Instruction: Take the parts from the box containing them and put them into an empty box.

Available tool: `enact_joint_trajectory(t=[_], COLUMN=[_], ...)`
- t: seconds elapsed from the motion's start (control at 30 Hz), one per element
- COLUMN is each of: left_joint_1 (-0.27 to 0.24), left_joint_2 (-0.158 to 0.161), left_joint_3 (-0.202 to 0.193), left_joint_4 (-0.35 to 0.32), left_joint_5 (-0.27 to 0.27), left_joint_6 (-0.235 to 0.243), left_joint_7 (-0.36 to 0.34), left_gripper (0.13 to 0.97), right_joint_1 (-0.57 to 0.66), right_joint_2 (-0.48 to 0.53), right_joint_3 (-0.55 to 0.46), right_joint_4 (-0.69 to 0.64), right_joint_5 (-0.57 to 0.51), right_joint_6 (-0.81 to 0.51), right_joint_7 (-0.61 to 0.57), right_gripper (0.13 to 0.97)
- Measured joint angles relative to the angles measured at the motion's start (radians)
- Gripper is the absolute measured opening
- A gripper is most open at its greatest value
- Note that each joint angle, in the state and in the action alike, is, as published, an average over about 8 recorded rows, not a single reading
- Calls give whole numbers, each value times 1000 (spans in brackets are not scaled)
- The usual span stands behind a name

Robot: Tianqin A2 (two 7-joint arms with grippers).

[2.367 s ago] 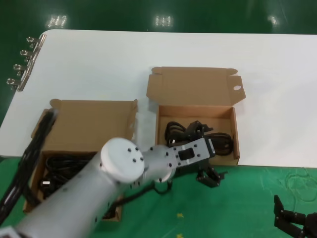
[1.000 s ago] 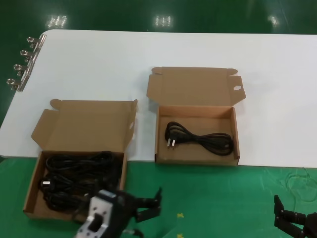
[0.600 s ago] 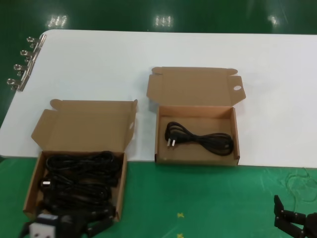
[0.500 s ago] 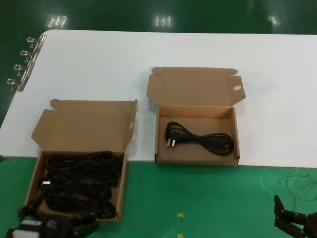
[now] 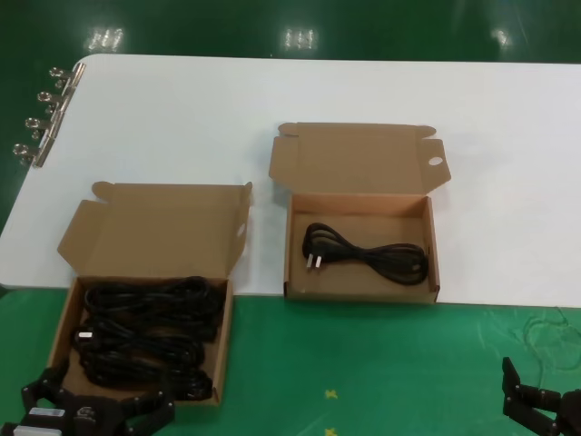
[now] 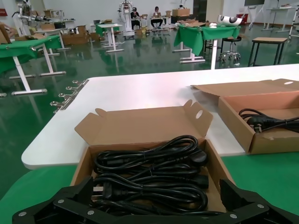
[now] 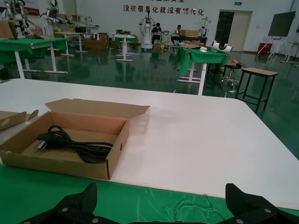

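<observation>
Left tool [image 5: 86, 413] spread apart by desk's near-left corner; cables [image 5: 145, 331] soft, tangly, light — grab mid-coil. Right tool [image 5: 542, 409] also apart, idle.

cable-filled box [image 5: 145, 272] left, one-cable box [image 5: 360, 213] right, both on table [image 5: 272, 100]

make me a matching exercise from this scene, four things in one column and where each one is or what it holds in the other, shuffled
1. left gripper
2. right gripper
3. box with slanted lid wings
4. box with holed lid tab

a. holds one cable
b. near right corner, open
c. holds a pile of cables
d. by the full box's near edge, open

Pairs: 1-d, 2-b, 3-c, 4-a
</observation>
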Motion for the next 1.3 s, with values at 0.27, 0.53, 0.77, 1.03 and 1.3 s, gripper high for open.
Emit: enact_joint_trajectory(t=[0.27,0.53,0.77,1.03,1.3], left_joint_1=[0,0,0,0,0], left_joint_2=[0,0,0,0,0], left_joint_3=[0,0,0,0,0], left_joint_4=[0,0,0,0,0], left_joint_5=[0,0,0,0,0], left_joint_6=[0,0,0,0,0], left_joint_7=[0,0,0,0,0], left_gripper=[966,966,966,966,966], right_joint_1=[0,0,0,0,0], right_joint_2=[0,0,0,0,0], right_joint_3=[0,0,0,0,0], right_joint_4=[0,0,0,0,0], right_joint_5=[0,0,0,0,0], right_joint_6=[0,0,0,0,0], right_joint_7=[0,0,0,0,0], right_gripper=[966,966,966,966,966])
